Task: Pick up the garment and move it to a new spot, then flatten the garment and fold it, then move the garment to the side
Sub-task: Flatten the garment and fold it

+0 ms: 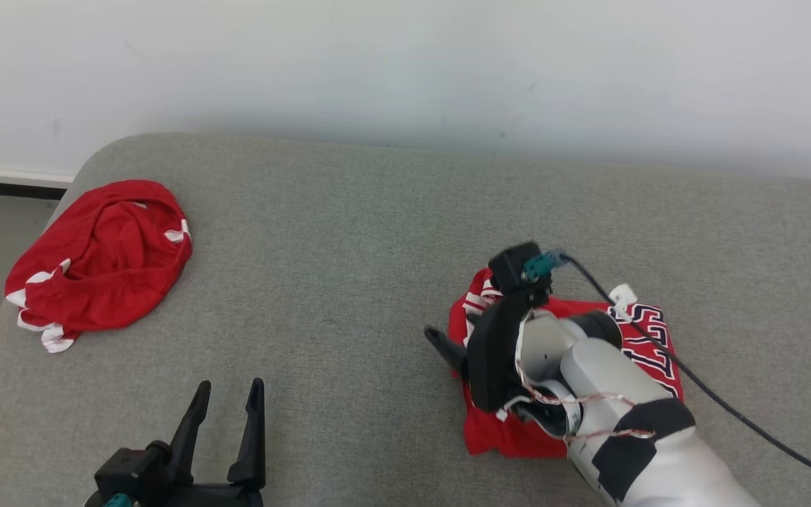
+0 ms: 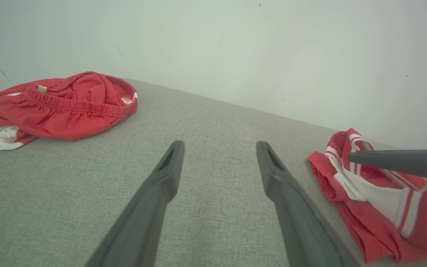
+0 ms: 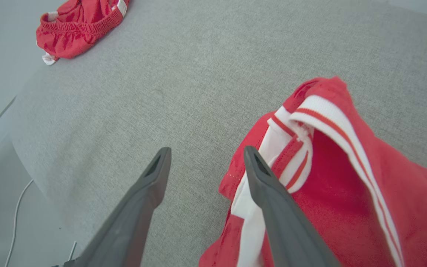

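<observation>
A red jersey (image 1: 504,433) with white stripes and dark lettering lies folded on the right of the grey cushion (image 1: 377,232). My right gripper (image 1: 448,348) hovers over its left edge, fingers pointing left. In the right wrist view the right gripper (image 3: 207,150) is open, one finger over the jersey's (image 3: 339,178) striped trim, the other over bare cushion. My left gripper (image 1: 226,394) stands open at the lower left, nothing between its fingers (image 2: 161,181). From the left wrist view, the jersey (image 2: 376,207) lies at the right with a right finger (image 2: 384,159) above it.
Crumpled red shorts (image 1: 106,257) with white trim lie at the cushion's far left, near its rounded edge; they also show as shorts (image 2: 69,107) and shorts (image 3: 76,26). A white wall (image 1: 405,63) stands behind. A dark cable (image 1: 729,408) trails from my right wrist. Floor with a white cord (image 3: 15,215) lies beyond the edge.
</observation>
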Motion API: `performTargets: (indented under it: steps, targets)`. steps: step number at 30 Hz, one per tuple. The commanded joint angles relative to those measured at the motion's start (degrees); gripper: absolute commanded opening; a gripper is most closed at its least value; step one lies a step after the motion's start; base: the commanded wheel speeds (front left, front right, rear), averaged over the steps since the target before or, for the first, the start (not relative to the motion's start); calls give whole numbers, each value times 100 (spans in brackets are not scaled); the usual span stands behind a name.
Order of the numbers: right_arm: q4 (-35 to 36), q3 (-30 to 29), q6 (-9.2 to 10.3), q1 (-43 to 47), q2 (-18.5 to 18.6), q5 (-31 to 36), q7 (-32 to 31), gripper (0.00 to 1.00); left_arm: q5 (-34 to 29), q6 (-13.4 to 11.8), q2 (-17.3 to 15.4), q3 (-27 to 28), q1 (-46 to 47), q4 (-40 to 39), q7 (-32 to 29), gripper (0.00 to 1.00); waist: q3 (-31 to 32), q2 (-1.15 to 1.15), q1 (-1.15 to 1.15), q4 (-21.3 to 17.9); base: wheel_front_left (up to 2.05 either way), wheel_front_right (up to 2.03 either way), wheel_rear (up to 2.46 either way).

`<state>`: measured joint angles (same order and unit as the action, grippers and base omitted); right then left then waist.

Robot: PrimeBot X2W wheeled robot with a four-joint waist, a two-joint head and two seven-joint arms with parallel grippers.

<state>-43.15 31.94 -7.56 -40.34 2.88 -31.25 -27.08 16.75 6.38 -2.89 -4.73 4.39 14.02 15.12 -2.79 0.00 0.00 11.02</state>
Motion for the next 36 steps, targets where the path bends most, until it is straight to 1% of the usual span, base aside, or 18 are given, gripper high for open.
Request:
performTargets:
  steps: [1,3,6,7,8,11,13,15,16,17,18,24,28,33,36]
  targets:
    - [98,16,16,-136,5,-188,175,100,32,-16,0,21,33,17,1,100,40,0,0,-58,0,0,0]
    - [191,-16,16,-241,5,-355,498,100,31,-11,-2,60,3,29,1,100,89,0,0,-125,0,0,0]
    - [242,-162,16,-319,61,-320,975,100,-19,3,-2,119,-37,34,1,100,177,0,0,-246,0,0,0]
    - [265,-236,16,-320,161,-266,1138,100,-36,6,-2,138,-57,34,1,100,208,0,0,-287,0,0,0]
    - [316,-359,16,-245,366,-124,1451,100,-65,16,-1,185,-112,28,1,100,271,0,0,-372,0,0,0]
    - [443,-541,15,-21,705,203,1953,100,-73,31,-2,246,-138,22,1,100,350,0,0,-501,0,0,0]
    - [580,-780,16,192,928,418,2381,100,-71,34,-1,304,-158,24,1,100,393,0,0,-598,0,0,0]
    - [737,-1013,15,521,1063,601,2727,100,-80,40,-1,355,-180,22,1,100,433,0,0,-692,0,0,0]
    - [737,-1013,15,521,1063,601,2727,100,-80,40,-1,355,-180,22,1,100,433,0,0,-692,0,0,0]
    - [948,-1251,15,856,1186,781,3026,100,-98,40,-2,421,-193,1,1,100,468,0,0,-788,0,0,0]
    - [948,-1251,15,856,1186,781,3026,100,-98,40,-2,421,-193,1,1,100,468,0,0,-788,0,0,0]
    - [1632,-1867,15,1906,1300,1048,3618,100,-167,38,-1,627,-283,-37,2,100,550,0,0,-1128,0,0,0]
    - [1935,-2221,15,2459,1220,1192,3861,100,-206,56,-1,787,-396,-74,1,100,619,0,0,-1324,0,0,0]
    - [2119,-2466,15,2923,1130,1244,3967,100,-251,61,0,926,-492,-142,1,100,694,0,0,-1479,0,0,0]
    - [2166,-2471,15,3095,1160,1276,3971,100,-310,79,-1,948,-563,-158,1,100,716,0,0,-1517,0,0,0]
